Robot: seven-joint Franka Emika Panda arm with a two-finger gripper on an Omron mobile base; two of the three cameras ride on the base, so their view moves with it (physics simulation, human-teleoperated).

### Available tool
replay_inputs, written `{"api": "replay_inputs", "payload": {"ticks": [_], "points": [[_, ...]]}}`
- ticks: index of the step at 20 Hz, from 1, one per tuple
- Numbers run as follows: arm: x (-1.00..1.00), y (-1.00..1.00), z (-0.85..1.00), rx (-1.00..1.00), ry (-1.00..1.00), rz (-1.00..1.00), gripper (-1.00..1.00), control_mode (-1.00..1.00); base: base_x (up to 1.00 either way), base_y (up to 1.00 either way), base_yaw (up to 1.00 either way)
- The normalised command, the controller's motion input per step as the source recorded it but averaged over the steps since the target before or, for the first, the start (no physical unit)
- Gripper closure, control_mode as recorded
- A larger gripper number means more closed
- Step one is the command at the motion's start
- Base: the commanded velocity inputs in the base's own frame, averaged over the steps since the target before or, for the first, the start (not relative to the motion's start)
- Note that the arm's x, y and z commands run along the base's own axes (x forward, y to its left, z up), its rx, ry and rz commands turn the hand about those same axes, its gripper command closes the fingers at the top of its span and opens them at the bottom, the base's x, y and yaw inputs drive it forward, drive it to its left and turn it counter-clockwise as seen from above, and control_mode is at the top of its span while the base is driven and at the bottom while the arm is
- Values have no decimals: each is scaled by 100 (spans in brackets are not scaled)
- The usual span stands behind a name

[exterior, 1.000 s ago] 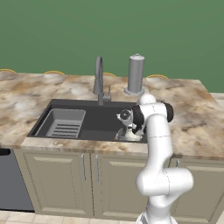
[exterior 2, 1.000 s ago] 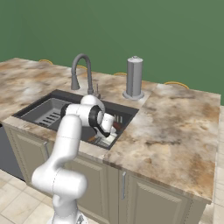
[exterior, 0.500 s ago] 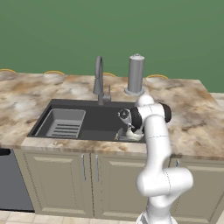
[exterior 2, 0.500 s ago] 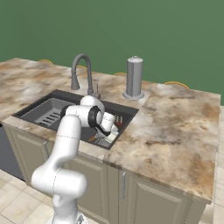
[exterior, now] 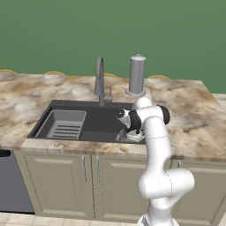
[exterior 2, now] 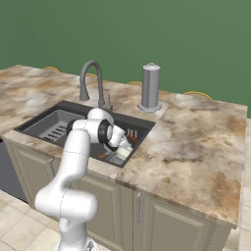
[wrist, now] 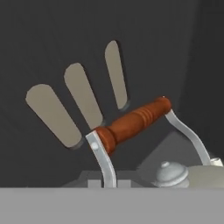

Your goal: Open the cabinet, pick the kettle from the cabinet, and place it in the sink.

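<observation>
The cream-white kettle (exterior: 133,136) hangs low inside the right end of the dark sink (exterior: 90,115), close to the front wall. My gripper (exterior: 129,130) reaches down into the basin and is shut on the kettle's thin wire handle. In the right base view the kettle (exterior 2: 123,152) shows just under the gripper (exterior 2: 119,146), within the sink (exterior 2: 62,113). The hand view looks past the gripper (wrist: 106,183) at the kettle's reddish-brown handle grip (wrist: 131,122), with the lid knob (wrist: 171,172) below it and the sink floor (wrist: 48,57) behind. The cabinet is below the counter.
A grey arched faucet (exterior: 100,80) rises behind the basin, and a tall grey cylinder (exterior: 137,76) stands on the counter to its right. A ribbed tray insert (exterior: 64,124) fills the sink's left half. Marbled counter (exterior: 190,119) surrounds it, with low cabinets (exterior: 66,176) beneath.
The hand has eased slightly lower into the sink with the kettle still in its grip. Nothing else has moved.
</observation>
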Motion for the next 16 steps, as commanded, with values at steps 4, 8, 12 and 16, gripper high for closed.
{"api": "replay_inputs", "payload": {"ticks": [4, 8, 12, 16], "points": [[-25, 0, -60, 3, 0, -14, 100, -100, 0, 0, 0], [-30, 1, -60, 0, 0, -15, -100, -100, 0, 0, 0], [-29, 6, -60, 0, 0, -15, -100, -100, 0, 0, 0], [-29, 1, -48, 0, 0, -16, -100, -100, 0, 0, 0]]}}
